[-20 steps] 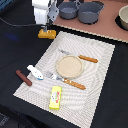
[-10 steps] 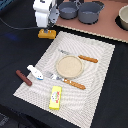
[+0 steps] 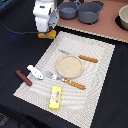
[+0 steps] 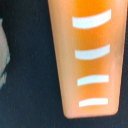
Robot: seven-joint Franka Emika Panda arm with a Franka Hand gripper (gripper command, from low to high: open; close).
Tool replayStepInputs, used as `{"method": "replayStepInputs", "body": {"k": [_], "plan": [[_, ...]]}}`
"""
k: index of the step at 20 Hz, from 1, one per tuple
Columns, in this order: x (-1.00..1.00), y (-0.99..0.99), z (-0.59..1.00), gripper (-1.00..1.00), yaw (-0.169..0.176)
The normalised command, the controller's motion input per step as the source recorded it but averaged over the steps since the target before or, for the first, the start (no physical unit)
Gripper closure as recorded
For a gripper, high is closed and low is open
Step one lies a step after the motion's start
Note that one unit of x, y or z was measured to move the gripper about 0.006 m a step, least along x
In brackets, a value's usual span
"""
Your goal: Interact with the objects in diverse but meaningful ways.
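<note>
The orange-yellow ridged bread block (image 3: 48, 34) lies on the dark table by the far left corner of the striped placemat (image 3: 95, 75). My white gripper (image 3: 45, 30) hangs directly over the block, and its fingertips are hidden against it, so I cannot tell if they are touching. The wrist view is filled by the bread block (image 4: 90, 60) with its white ridges, and no fingers show there. On the mat lie a yellow flat packet (image 3: 55, 97) and a white-and-blue piece (image 3: 35, 73). A brown sausage-like stick (image 3: 23, 77) lies across the mat's left edge.
Two grey-blue pots (image 3: 67, 10) (image 3: 90, 12) stand on the wooden board behind the gripper. A round wooden plate (image 3: 68, 66) sits mid-mat between an orange-handled knife (image 3: 84, 58) and fork (image 3: 71, 83). A bowl (image 3: 123, 18) is at the far right.
</note>
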Motion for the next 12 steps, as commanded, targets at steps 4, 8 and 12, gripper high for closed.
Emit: {"method": "replayStepInputs", "body": {"k": [4, 8, 12], "plan": [[-0.06, 0.00, -0.34, -1.00, 0.021], [-0.16, -0.05, -0.36, -1.00, 0.023], [-0.19, -0.07, -0.34, 1.00, 0.023]]}}
